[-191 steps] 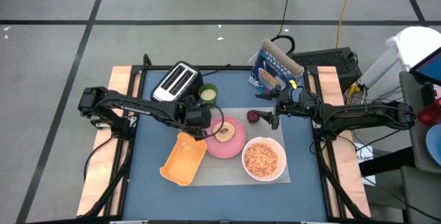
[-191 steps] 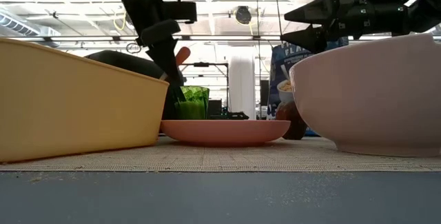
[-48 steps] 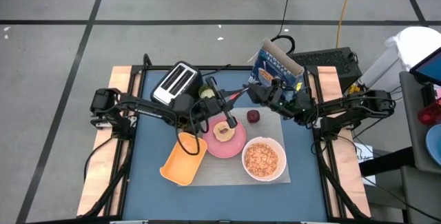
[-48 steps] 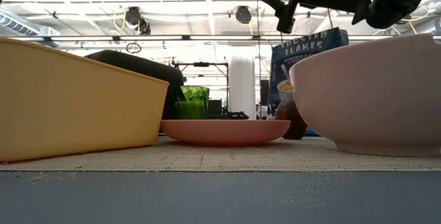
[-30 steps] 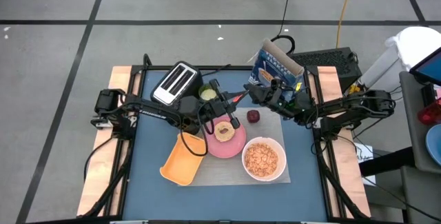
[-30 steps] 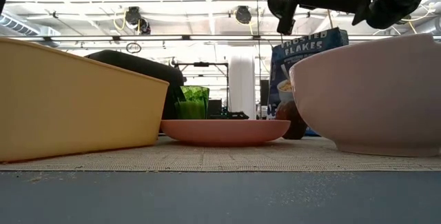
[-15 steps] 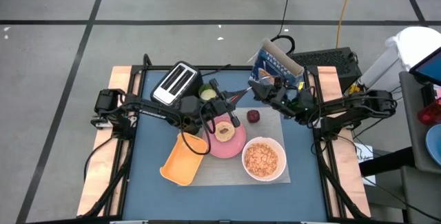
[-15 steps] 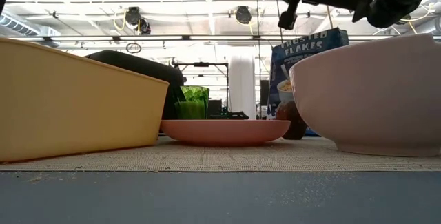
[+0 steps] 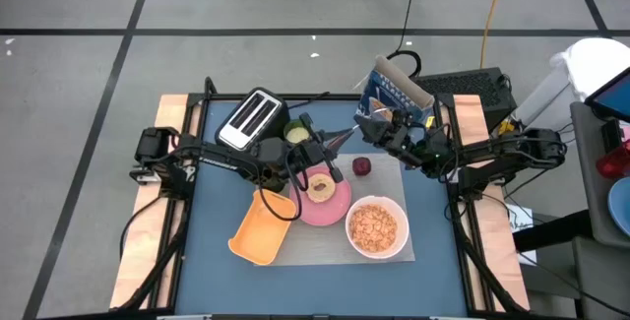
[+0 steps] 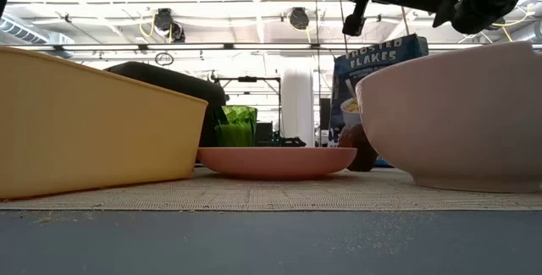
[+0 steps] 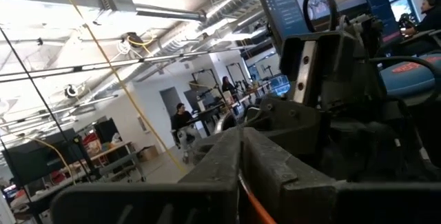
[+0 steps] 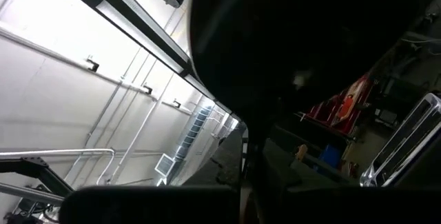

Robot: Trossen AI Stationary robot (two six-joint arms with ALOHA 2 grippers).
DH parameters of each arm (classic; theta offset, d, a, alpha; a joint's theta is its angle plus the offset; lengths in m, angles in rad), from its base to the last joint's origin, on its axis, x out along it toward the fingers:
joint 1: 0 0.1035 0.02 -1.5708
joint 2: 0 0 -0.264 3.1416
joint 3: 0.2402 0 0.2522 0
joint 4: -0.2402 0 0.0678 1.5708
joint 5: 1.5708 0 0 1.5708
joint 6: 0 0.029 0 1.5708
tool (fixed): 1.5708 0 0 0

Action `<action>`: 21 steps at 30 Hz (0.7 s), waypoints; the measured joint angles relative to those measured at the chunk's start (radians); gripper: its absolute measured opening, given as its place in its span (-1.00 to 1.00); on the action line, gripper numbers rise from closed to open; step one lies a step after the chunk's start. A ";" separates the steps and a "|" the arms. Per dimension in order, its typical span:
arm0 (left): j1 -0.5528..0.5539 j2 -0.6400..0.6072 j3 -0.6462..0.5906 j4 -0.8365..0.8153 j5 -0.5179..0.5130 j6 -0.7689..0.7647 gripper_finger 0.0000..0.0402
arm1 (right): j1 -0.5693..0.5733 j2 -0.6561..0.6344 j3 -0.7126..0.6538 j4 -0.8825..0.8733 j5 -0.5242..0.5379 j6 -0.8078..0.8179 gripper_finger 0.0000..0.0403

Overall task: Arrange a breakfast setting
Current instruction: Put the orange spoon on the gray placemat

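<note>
The spoon (image 9: 342, 135) is in the air above the 12 o'clock edge of the grey mat (image 9: 315, 246), with its thin orange handle pinched in the left gripper (image 9: 325, 146). In the left wrist view the two fingers (image 11: 227, 158) are pressed together on this orange strip. The right gripper (image 9: 369, 128) meets the other end of the spoon from 3 o'clock. Whether it grips the spoon I cannot tell.

On the mat, the pink plate (image 9: 335, 210) lies in the middle with the toasted bagel (image 9: 319, 186) on it. The white bowl (image 9: 348, 236) with tan cereal (image 9: 374, 225) stands at 4 o'clock from the plate and touches it. The dark-red fruit (image 9: 362, 166) sits at 2 o'clock from the plate, below the right gripper. The yellow tray (image 9: 261, 229) lies at 8 o'clock, half on the mat.

Six seconds ago the left gripper was low at the plate's 9 o'clock rim and the right gripper was just beside the fruit. Now both are raised and meet over the mat's far edge. Since half a second ago almost nothing differs.

The toaster (image 9: 252, 116) stands at 11 o'clock on the table and the cereal box (image 9: 392, 96) at 1 o'clock.
</note>
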 joint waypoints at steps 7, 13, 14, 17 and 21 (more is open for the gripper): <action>-0.003 0.002 0.000 -0.008 0.011 -0.057 -0.52 | 0.000 0.001 0.000 -0.002 -0.004 -0.061 -0.95; -0.023 0.002 0.000 -0.035 -0.043 -0.095 -0.31 | -0.005 -0.021 0.000 -0.029 -0.010 -0.084 -0.96; -0.029 -0.002 0.000 -0.047 -0.076 -0.094 -0.29 | -0.007 -0.034 0.000 -0.049 -0.015 -0.095 -0.96; -0.046 -0.017 0.001 -0.053 -0.184 -0.060 -0.28 | -0.008 -0.082 -0.002 -0.146 -0.016 -0.176 -0.96; -0.073 -0.030 0.003 -0.053 -0.275 -0.013 -0.28 | -0.008 -0.187 -0.002 -0.313 -0.004 -0.239 -0.96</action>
